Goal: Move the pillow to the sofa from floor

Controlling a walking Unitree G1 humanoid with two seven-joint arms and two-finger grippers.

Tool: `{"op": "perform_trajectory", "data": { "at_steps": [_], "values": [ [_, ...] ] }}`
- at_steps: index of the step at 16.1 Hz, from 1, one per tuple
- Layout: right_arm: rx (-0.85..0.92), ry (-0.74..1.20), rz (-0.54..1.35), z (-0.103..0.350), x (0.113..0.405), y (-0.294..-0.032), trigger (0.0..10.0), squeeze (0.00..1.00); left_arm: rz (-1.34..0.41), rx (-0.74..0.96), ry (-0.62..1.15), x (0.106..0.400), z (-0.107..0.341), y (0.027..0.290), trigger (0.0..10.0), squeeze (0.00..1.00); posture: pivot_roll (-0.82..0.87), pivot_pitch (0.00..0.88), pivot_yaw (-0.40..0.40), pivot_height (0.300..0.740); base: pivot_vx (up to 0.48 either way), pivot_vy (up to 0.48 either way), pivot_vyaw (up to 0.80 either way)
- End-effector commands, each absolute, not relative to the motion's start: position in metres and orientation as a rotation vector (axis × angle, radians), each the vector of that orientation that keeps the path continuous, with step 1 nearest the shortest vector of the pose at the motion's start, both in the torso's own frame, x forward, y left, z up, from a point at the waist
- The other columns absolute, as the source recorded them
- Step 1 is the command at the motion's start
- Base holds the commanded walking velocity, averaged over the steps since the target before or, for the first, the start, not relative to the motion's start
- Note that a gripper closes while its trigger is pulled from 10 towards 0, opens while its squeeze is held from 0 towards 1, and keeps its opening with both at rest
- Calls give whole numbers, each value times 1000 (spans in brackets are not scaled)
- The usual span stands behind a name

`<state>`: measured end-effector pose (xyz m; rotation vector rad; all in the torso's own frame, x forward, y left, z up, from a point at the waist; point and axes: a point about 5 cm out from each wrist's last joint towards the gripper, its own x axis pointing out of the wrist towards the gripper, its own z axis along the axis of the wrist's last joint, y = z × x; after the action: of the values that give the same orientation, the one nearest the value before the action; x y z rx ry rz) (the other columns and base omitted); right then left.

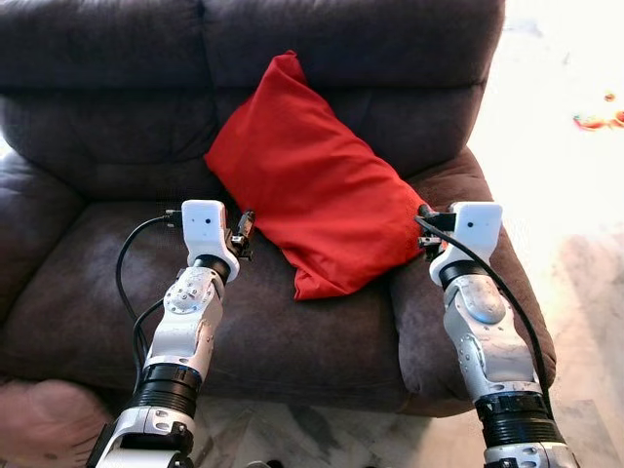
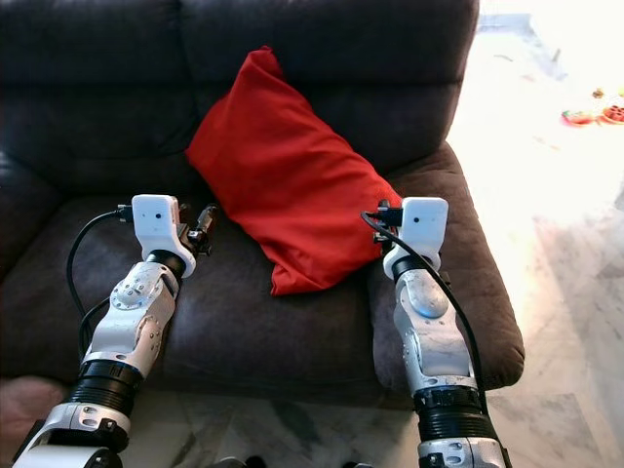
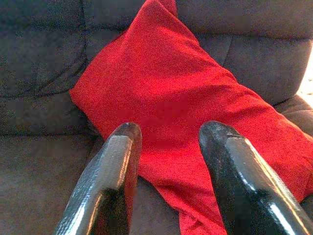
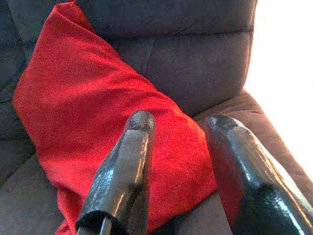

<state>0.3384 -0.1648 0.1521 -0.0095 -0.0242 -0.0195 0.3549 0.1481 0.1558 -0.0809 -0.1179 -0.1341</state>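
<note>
Both claws, left claw [image 3: 168, 142] and right claw [image 4: 188, 132], flank pillow [image 1: 307, 180], spread.

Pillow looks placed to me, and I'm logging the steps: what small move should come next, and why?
Probably draw both arms back. The red pillow already leans on the sofa backrest, and the left tool and right tool are open beside it, gripping nothing.

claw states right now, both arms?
Left claw: open, holding nothing, just short of the red pillow.
Right claw: open, holding nothing, by the pillow's lower corner on the sofa.
</note>
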Motion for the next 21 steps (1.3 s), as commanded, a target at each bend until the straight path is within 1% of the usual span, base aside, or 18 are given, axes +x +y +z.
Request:
{"op": "perform_trajectory", "data": {
  "at_steps": [1, 11, 13, 20, 21],
  "values": [
    [-6, -27, -14, 152, 339, -164, 10000, 0, -132, -66, -121, 354, 157, 150, 10000, 0, 33, 135, 63, 739, 244, 0, -606],
    [-10, -22, -20, 150, 339, -165, 10000, 0, -125, -59, -123, 354, 158, 151, 10000, 0, 33, 151, 60, 739, 283, 0, 0],
    [-8, -27, -16, 151, 339, -165, 10000, 0, -124, -59, -123, 353, 158, 151, 10000, 0, 31, 153, 59, 739, 313, 0, -675],
    [-17, -28, -14, 150, 339, -163, 10000, 0, -132, -60, -125, 353, 158, 151, 10000, 0, 36, 156, 57, 739, 306, 0, 0],
    [-19, -22, -17, 149, 339, -164, 10000, 0, -143, -67, -131, 352, 159, 149, 10000, 0, 36, 156, 56, 739, 0, 0, 0]
  ]
}}
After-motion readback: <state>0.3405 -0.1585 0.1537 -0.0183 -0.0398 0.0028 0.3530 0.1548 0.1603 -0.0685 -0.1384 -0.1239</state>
